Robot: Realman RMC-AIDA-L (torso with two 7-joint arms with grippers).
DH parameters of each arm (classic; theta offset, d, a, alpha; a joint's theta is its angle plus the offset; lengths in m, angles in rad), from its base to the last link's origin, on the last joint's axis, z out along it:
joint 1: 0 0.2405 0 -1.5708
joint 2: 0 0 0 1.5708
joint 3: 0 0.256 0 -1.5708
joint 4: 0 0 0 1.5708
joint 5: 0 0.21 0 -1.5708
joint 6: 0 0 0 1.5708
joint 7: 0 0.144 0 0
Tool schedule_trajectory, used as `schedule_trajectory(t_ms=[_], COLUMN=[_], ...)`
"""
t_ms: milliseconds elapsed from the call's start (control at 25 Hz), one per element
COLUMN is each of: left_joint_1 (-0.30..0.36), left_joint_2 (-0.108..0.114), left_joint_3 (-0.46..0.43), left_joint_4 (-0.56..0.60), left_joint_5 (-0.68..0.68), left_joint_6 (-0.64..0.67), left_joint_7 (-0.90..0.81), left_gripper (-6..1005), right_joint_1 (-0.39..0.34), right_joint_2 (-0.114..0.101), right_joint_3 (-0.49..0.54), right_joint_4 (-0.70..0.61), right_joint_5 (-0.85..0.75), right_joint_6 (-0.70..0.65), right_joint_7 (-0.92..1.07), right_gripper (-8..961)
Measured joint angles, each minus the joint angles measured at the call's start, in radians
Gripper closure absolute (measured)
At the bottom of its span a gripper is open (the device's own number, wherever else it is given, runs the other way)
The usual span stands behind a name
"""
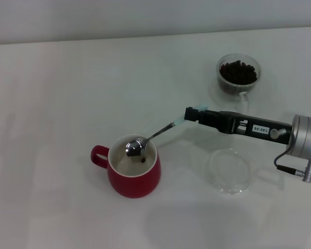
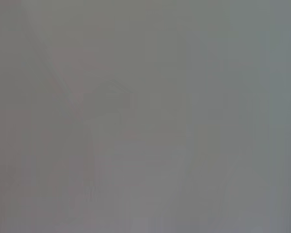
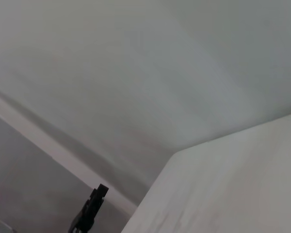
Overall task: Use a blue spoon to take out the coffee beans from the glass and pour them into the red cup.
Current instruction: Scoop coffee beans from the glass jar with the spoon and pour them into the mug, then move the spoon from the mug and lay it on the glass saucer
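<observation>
- Reaching in from the 3 o'clock edge of the head view, the right gripper (image 1: 193, 113) has its black fingers clamped on the pale handle end of the blue spoon (image 1: 154, 136).
- From that grip the spoon slopes down toward 8 o'clock, its shiny bowl sitting over the mouth of the red cup (image 1: 134, 173), just inside the rim and apparently above the cup's floor.
- The red cup stands a little toward 7 o'clock of the table's (image 1: 67, 93) middle, upright, its loop handle pointing to 9 o'clock.
- One dark bean shows on the cup's white inside, just below the spoon's bowl; whether any lie in the bowl itself I cannot tell.
- The glass (image 1: 239, 73) stands at about 1 o'clock of the scene, well apart from the red cup, upright, its clear handle toward 6 o'clock.
- The coffee beans (image 1: 238, 72) lie heaped inside the glass.
- A flat clear saucer (image 1: 230, 171) rests at about 4 o'clock, near the red cup and under the right arm.
- The left gripper shows at the bottom left of the right wrist view; the left wrist view gives only a grey blur.
- The right wrist view shows pale surfaces and none of the task's things.
</observation>
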Motion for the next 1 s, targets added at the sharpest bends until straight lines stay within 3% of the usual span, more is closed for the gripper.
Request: schedule_trajectory(t_ms=[1000], left_joint_1=[-0.014], left_joint_2=[-0.002], left_joint_3=[0.000], left_joint_4=[0.000], left_joint_5=[0.001], left_joint_6=[0.000], left_joint_7=[0.000], left_gripper=[272], right_joint_1=[-0.029], right_joint_2=[0.006], right_joint_3=[0.024], right_joint_4=[-0.002], right_joint_5=[0.000], right_joint_6=[-0.074], right_joint_7=[-0.277], right_gripper=[780])
